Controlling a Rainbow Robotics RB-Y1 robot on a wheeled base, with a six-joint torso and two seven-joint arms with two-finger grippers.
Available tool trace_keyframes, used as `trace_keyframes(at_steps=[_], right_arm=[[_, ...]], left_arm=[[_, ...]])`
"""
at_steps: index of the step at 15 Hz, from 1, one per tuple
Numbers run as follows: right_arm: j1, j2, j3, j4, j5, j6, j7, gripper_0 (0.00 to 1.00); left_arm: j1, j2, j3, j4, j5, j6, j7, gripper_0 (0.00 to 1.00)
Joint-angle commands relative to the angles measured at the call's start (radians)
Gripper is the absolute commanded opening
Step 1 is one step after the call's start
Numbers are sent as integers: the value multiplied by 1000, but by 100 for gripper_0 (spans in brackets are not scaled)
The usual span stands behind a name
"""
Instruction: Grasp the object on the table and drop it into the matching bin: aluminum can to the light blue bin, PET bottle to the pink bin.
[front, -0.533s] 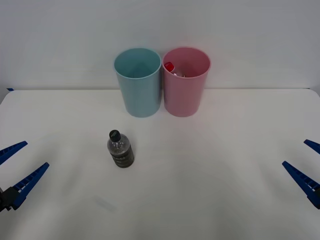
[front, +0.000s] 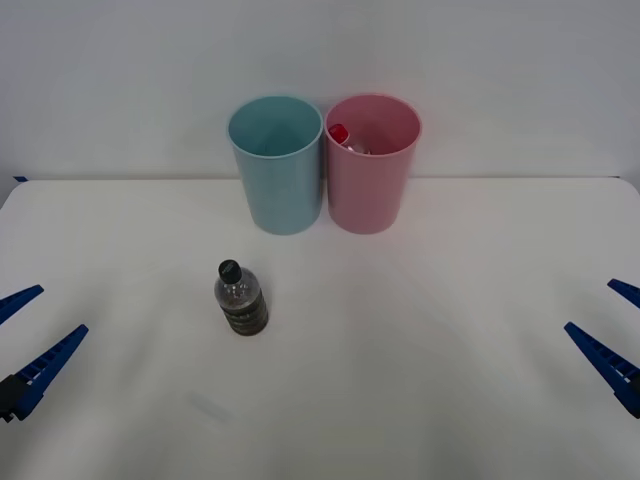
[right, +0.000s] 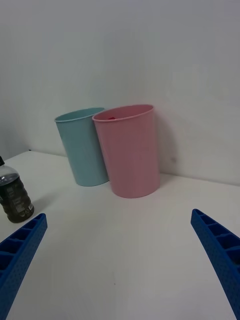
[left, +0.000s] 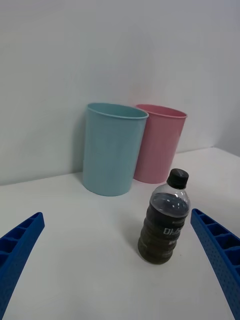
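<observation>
Two blue ribbed tools sit low at the near edges of the white worktop (front: 420, 380), one at each side, both spread wide and holding nothing. The left tool (front: 28, 340) hangs over the near left corner; the right tool (front: 615, 335) over the near right edge. Further in, left of centre, the PET bottle (front: 240, 298) stands upright on the worktop, black cap on top and dark label band around its lower body, well apart from both tools. Beyond it, near the back wall, the light blue bin (front: 277, 165) and the pink bin (front: 371, 163) stand side by side, rims almost touching, blue on the left. A red-capped item (front: 339, 132) shows inside the pink bin.
</observation>
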Motion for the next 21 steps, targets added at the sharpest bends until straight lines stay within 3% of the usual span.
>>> trace_keyframes(at_steps=[1, 6, 10, 14, 21], right_arm=[[0, 0, 0, 0, 0, 0, 0, 100], [0, 0, 0, 0, 0, 0, 0, 100], [0, 0, 0, 0, 0, 0, 0, 100], [0, 0, 0, 0, 0, 0, 0, 100], [0, 0, 0, 0, 0, 0, 0, 100]], left_arm=[[24, 5, -11, 2, -1, 8, -12, 100], [50, 5, -30, 2, -81, 23, -56, 100], [50, 5, -116, 31, -84, 57, -159, 100], [29, 4, -205, 51, -84, 103, -176, 100], [-121, 4, -322, 222, -79, 109, -242, 100]])
